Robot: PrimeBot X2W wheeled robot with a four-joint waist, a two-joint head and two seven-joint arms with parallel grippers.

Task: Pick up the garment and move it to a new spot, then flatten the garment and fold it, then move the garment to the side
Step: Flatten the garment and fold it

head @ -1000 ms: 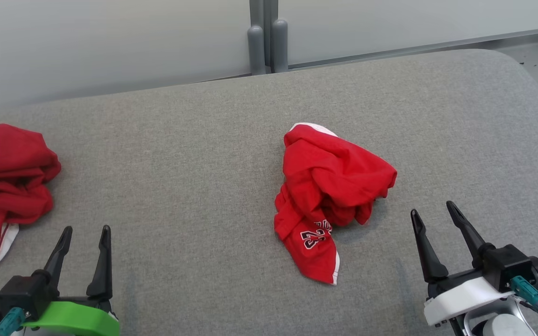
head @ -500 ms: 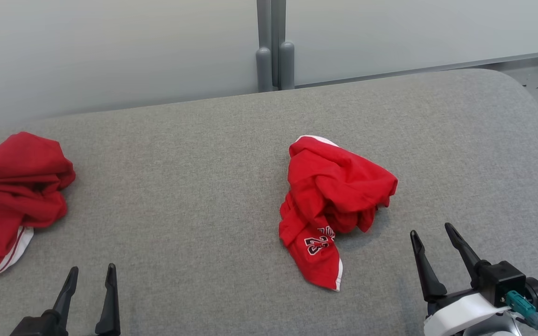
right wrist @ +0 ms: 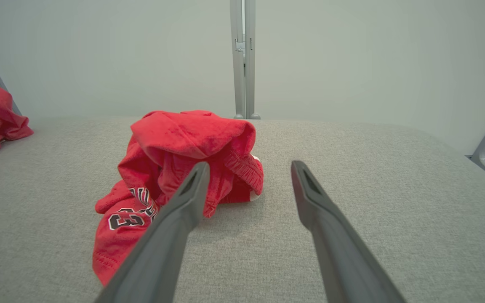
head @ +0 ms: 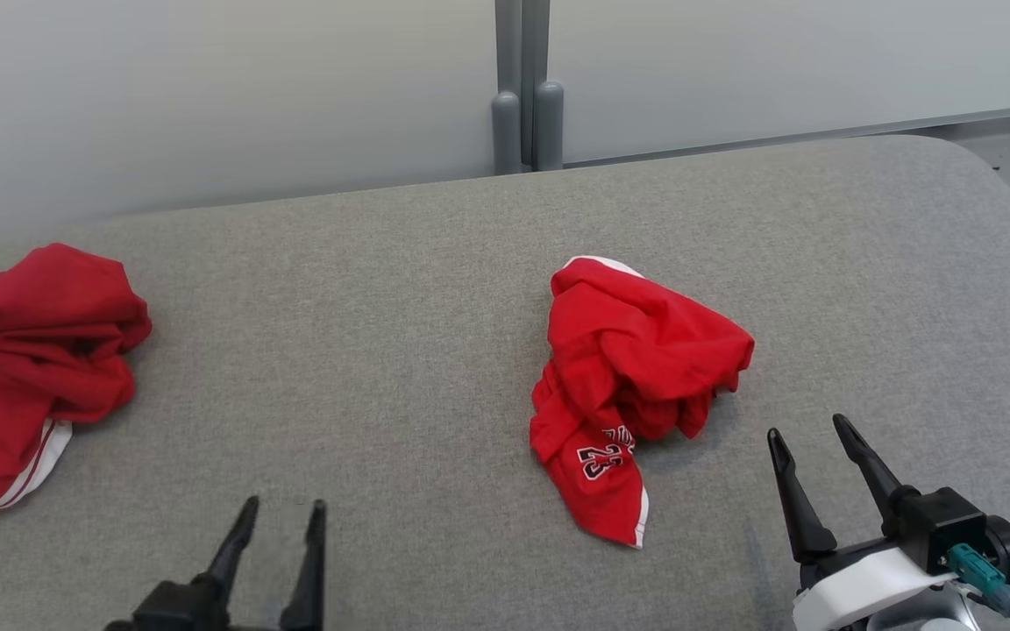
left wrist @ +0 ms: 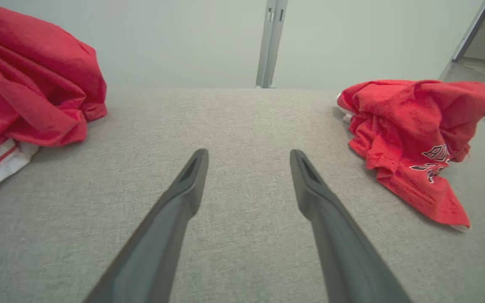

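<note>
Far left on the grey woven pad point(head: 382, 289): second red heap point(head: 32, 350), soft matte cloth, deeply creased, white band with a thin red stripe at its near edge; lies well apart from the rest.

Just right of that, low in the head view: left gripper point(head: 285, 504), two long dark tapering fingers, smooth and hard, hollowed on the inner faces near the tips; stands with jaws spread wide, bare grey weave between them; touches no cloth.

Behind, at the pad's far edge: pale smooth wall panels point(head: 207, 88) split by a grey metal post point(head: 527, 88) with two rounded feet.

Right of centre: garment point(head: 636, 377), bright red, crumpled into a rough mound, bulky and rounded at the far side, tapering toward the near side into a flat flap; carries a stitched black-and-white "23" with part of a word above it; shows white trim along the flap's edge and at the far top, plus a ribbed elastic band in the right wrist view; rests on the pad between the two grippers, nearer the right one.

Far right, low: right gripper point(head: 806, 427), same dark pointed fingers on a black block with a white shell and a teal connector; stands wide apart, empty; hangs just beside the garment's near right side, clear of it; beyond, rounded corner of the pad.
</note>
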